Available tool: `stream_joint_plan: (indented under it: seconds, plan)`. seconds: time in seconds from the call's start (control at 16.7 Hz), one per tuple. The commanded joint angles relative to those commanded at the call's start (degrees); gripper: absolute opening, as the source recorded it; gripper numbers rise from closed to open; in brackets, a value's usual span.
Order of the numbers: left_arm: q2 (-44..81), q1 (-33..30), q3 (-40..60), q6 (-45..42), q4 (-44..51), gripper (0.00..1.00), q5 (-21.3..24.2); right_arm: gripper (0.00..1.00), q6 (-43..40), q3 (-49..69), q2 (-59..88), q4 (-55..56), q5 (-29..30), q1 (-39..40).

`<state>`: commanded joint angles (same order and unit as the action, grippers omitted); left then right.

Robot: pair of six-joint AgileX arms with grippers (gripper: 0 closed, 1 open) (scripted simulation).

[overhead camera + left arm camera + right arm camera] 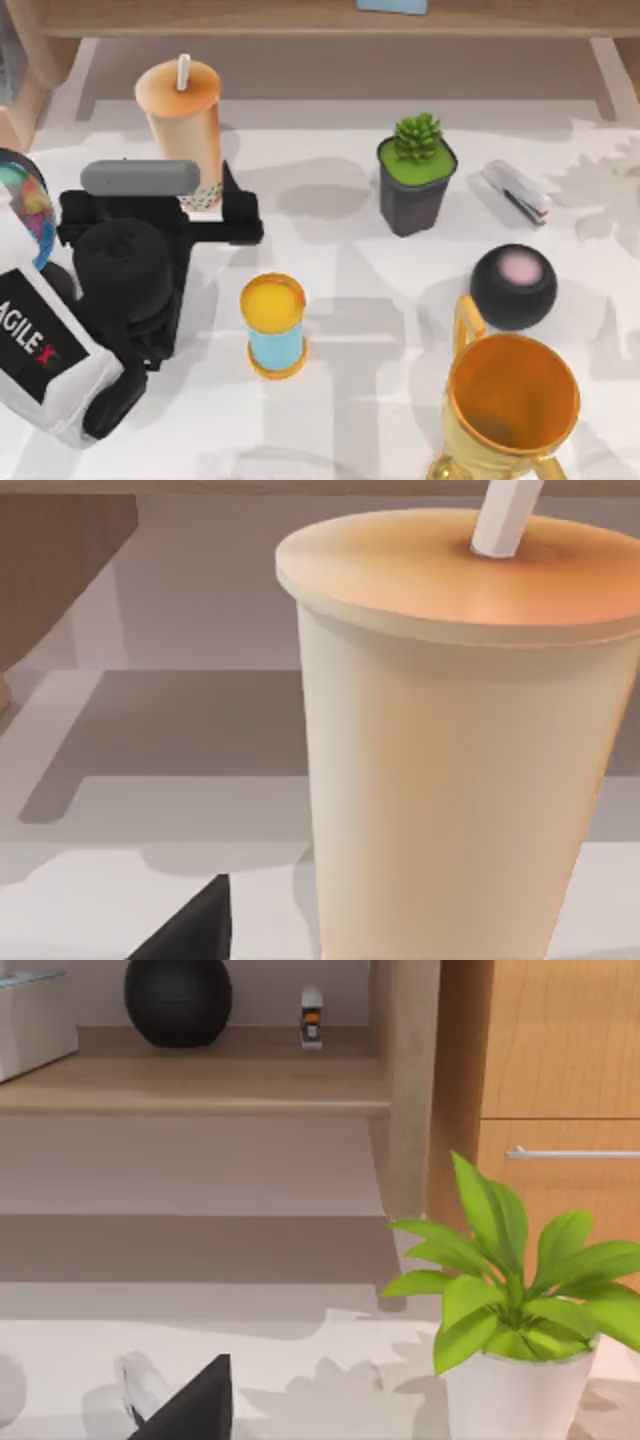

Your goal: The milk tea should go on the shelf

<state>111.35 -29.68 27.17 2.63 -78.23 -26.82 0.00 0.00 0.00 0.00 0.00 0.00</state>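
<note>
From above, the milk tea (pixel 183 118) is seen upright on the table at the left, just in front of the shelf (pixel 320 18). The left gripper (pixel 205 200) is placed at the cup's base; whether its fingers are spread or closed cannot be told.

In the left wrist view, the cup (pixel 450 750) is seen close ahead, not yet lifted.

In the right wrist view, a potted plant (pixel 515 1310) is seen beside the shelf.

The approach is judged underway; a firm grasp is called for next.
</note>
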Motion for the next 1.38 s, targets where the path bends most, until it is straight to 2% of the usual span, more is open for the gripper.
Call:
stream_joint_plan:
  seconds: [0.3,0.84,1.14,1.38]
  plan:
    - [0.4,0.0,0.7,0.0,0.4,1.00,0.3,1.00,0.0,0.0,0.0,0.0,0.0,0.0]
    - [9.7,5.7,16.6,-0.6,6.8,1.00,5.8,1.00,0.0,0.0,0.0,0.0,0.0,0.0]
    - [10.2,6.0,17.7,-0.6,7.3,1.00,6.2,1.00,0.0,0.0,0.0,0.0,0.0,0.0]
    - [10.2,6.0,17.7,-0.6,7.3,0.70,6.2,1.00,0.0,0.0,0.0,0.0,0.0,0.0]
